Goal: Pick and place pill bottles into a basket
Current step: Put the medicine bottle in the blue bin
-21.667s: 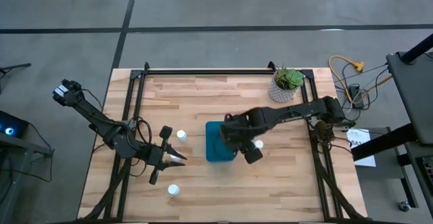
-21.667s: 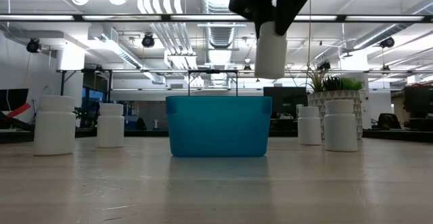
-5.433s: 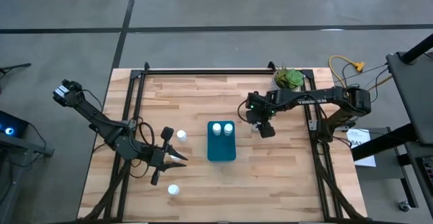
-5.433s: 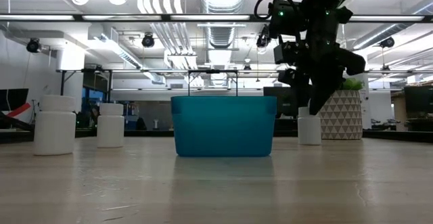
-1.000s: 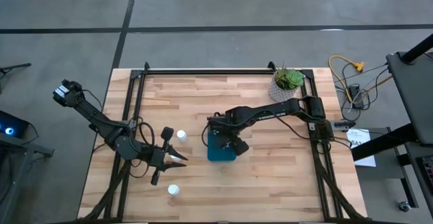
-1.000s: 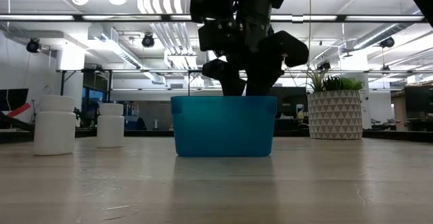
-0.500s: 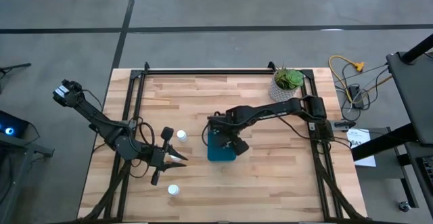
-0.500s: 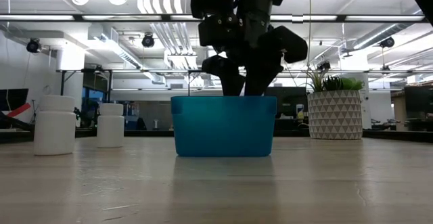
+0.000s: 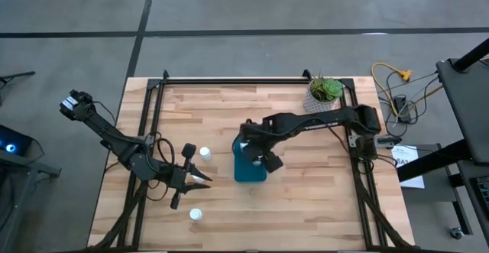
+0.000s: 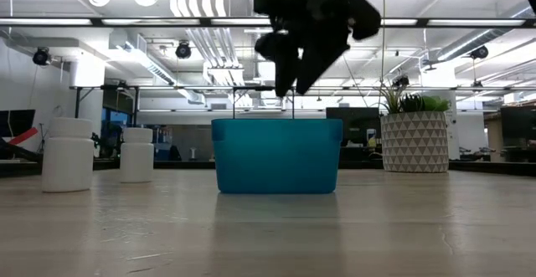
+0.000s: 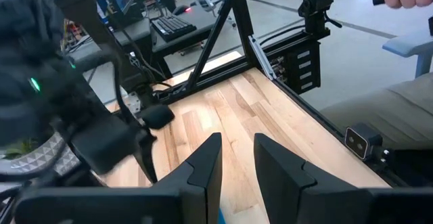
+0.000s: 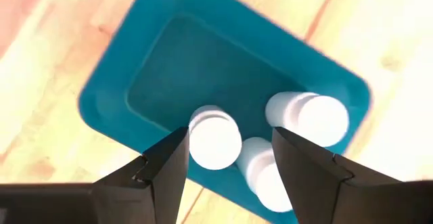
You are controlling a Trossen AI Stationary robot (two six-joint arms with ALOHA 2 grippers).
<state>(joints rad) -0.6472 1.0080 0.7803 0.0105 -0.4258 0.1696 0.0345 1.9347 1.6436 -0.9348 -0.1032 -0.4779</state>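
The teal tray (image 9: 243,178) stands mid-table and also shows in the low view (image 10: 276,156). In the right wrist view the tray (image 12: 115,88) holds three white pill bottles, upright on their bases: one (image 12: 215,137), a second (image 12: 308,119) and a third (image 12: 260,173). My right gripper (image 9: 258,160) hangs open and empty straight above them (image 12: 229,143), its fingertips clear above the tray's rim (image 10: 291,86). Three more bottles stand on the table to the tray's left (image 9: 205,153) and near the front edge (image 9: 195,215). My left gripper (image 9: 200,178) waits open and empty at the left.
A white patterned pot with a green plant (image 9: 321,98) stands at the far right corner and also shows in the low view (image 10: 416,143). Black frame rails (image 9: 229,79) run along the table's far, left and right edges. Bare wood lies right of the tray.
My right gripper has risen straight up: its fingers reached down to the tray's rim a second ago and now hang well clear above it, empty. The tray has stayed in place. My left arm has kept still.
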